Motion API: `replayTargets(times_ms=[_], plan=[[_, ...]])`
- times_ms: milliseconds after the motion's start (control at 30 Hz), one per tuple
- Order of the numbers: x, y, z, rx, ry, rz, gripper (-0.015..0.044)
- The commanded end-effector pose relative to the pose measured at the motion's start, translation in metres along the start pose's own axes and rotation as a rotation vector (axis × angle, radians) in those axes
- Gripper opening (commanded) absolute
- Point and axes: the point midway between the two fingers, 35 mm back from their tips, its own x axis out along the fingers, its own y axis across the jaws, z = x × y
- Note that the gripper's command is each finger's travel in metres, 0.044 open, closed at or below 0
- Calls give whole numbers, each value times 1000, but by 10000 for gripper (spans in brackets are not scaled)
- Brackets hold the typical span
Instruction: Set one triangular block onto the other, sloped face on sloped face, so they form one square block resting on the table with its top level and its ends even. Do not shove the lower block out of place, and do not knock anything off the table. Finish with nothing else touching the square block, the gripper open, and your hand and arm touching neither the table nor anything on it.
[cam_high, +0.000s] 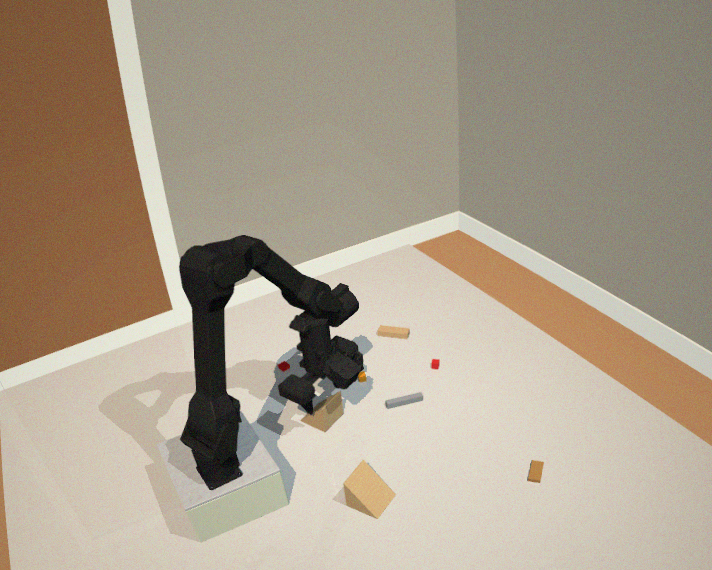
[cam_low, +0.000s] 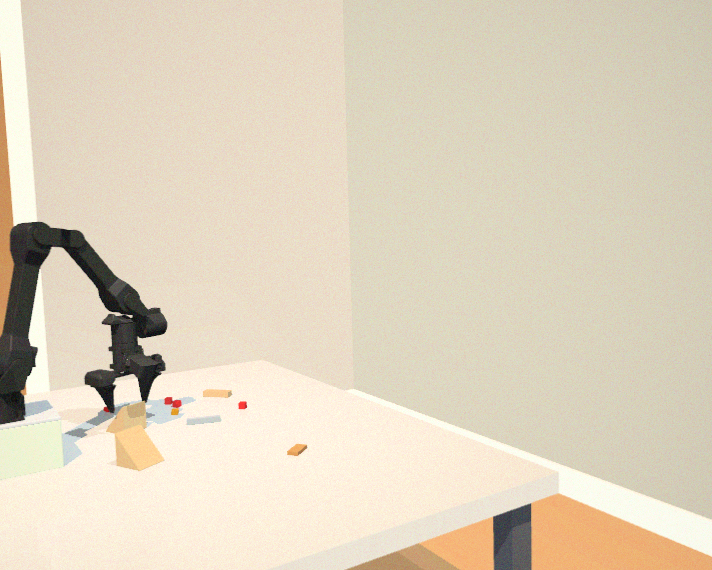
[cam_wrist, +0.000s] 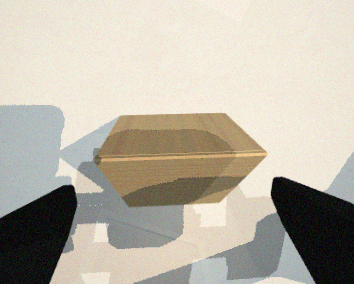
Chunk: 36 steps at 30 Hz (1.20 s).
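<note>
Gripper (cam_high: 326, 399) (cam_low: 129, 406) (cam_wrist: 175, 190) fingers stand wide apart, with nothing held between them, pointing down above the table (cam_high: 463, 522) (cam_low: 356, 504). Just below is one triangular block (cam_high: 325, 415) (cam_low: 126, 419) (cam_wrist: 175, 137), a ridge uppermost and a face falling away on either side; the wrist view shows a gap between it and each fingertip. The other block (cam_high: 369, 489) (cam_low: 139, 448) sits apart on the table, sloped face exposed, so the two are not joined. Near the gripper are an orange cube (cam_high: 362, 376) (cam_low: 174, 411) and, in the exterior view, a pair of red cubes (cam_low: 172, 401). Farther out lie a grey bar (cam_high: 404, 400) (cam_low: 203, 419), a lone red cube (cam_high: 435, 363) (cam_low: 242, 404), a tan bar (cam_high: 393, 331) (cam_low: 217, 393) and, well apart, a brown piece (cam_high: 535, 471) (cam_low: 297, 449).
</note>
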Motion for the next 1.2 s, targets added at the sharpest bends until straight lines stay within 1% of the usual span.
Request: replayTargets(times_ms=[0,233,300,433,500,567,900,1167], plan=[[-16,-1,0,-2,0,1,440],[-11,2,0,0,0,12,440],[-13,2,4,-3,32,-2,440],[-26,-1,30,-12,234,-38,440],[-36,-1,44,-9,345,-23,440],[-43,-2,53,-4,415,-1,440],[-44,-2,54,-3,424,2,440],[-32,0,50,-3,424,2,440]])
